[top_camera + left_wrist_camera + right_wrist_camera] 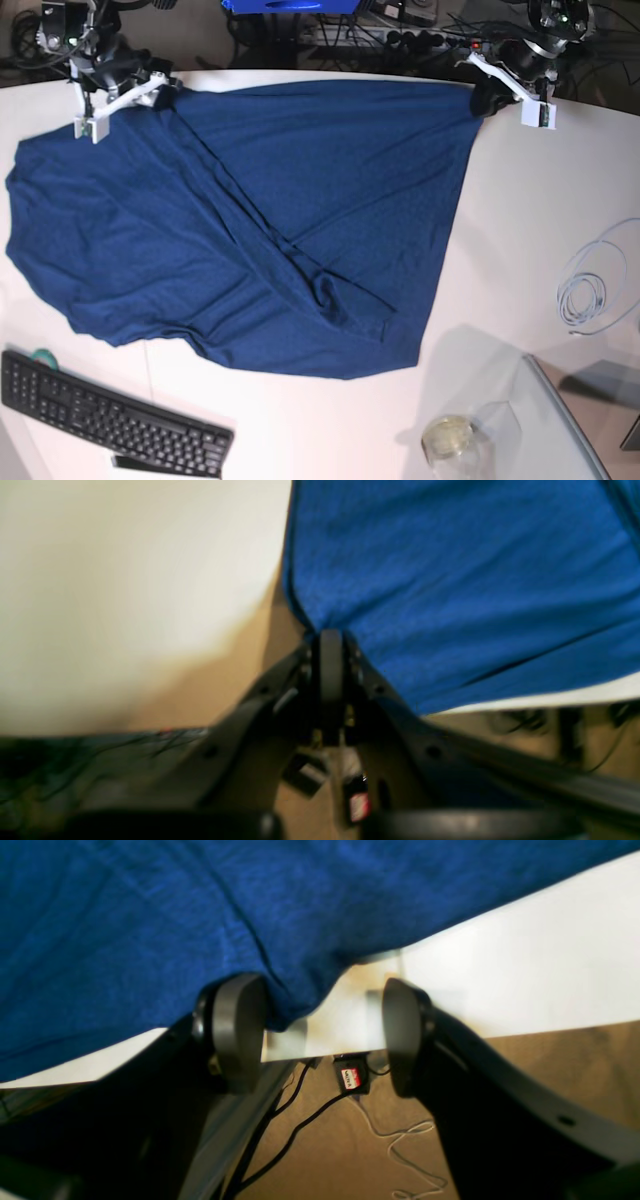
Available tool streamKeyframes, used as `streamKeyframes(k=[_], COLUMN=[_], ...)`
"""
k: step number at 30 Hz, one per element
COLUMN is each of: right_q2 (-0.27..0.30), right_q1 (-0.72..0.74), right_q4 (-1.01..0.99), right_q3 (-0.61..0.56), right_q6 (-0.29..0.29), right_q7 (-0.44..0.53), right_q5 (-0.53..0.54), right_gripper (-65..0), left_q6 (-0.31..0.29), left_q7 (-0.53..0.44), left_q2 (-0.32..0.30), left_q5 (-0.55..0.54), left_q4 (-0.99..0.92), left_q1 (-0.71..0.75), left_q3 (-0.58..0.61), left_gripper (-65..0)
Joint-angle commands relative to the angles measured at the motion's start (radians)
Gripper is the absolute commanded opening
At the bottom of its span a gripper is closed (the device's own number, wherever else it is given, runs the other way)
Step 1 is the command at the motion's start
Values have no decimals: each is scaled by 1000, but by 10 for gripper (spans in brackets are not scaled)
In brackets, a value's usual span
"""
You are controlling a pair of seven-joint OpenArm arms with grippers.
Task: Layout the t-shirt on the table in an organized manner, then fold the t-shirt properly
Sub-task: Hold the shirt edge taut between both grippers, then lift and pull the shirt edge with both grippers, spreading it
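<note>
The t-shirt (250,230) lay spread over most of the table (520,250), its far edge drawn along the back rim and a long diagonal ridge of bunched cloth running down through its middle towards the near hem.

The left gripper (497,97) had its jaws pinched together on the shirt's far corner; in its wrist view the cloth (450,590) fanned straight out of the closed pads. The right gripper (120,100) stood wide open at the other far corner, and its wrist view showed a fold of the fabric (150,930) sagging beside one pad (235,1032) with nothing clamped.

From where I stood the risk looked plain. With only one corner held, any pull by the left arm would likely have dragged the shirt askew and deepened that ridge instead of flattening it. The open right gripper could also have closed on air, or on a doubled layer, since the cloth hung loose beside it.

A small red and white label (350,1079) showed on a dark box below the table, its writing too blurred to read. The keyboard (110,415) at the near edge showed no legible marking.
</note>
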Motion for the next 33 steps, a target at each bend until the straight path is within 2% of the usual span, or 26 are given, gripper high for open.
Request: streamKeyframes(k=[1,8,9,10,13,14,16,21,24,26,29,33], right_q2=[2,-5,-6,-6,-6,-8,-18,-23,-23,-24,-24,-24], right_q1=[0,17,15,15,14,12,7,-6,7,24,53,83], right_q4=[10,-26,-26,-26,-24,-21,-1,62,67,67,67,67], right_q3=[1,1,1,1,4,9,11,3,3,9,12,12], right_q6=[3,4,4,12,66,73,75,75,75,75,75,73], right_q7=[11,10,10,10,7,7,4,2,1,-44,-111,-122], right_q5=[4,4,4,4,6,6,6,6,6,6,6,6], right_gripper=[-302,-318,-347,-405,-630,-650,-632,-644,-644,-644,-644,-644], left_q6=[-5,-5,-5,-5,-5,-5,-5,-5,-5,-5,-5,-5], left_q7=[-15,-15,-15,-15,-15,-15,-15,-15,-15,-11,63,109], left_q2=[-3,-1,-1,-1,-1,-1,-1,0,22,25,27,28], left_q5=[4,15,15,15,15,15,15,15,15,15,15,15], left_q4=[12,18,18,18,20,20,21,41,82,110,132,136], left_q1=[5,4,4,4,4,4,4,4,2,2,-30,-65], left_q3=[-5,-6,-6,-6,-6,-6,-6,-8,-8,-8,-8,-9], left_gripper=[-650,-650,-650,-650,-650,-650,-650,-650,-650,-650,-650,-650])
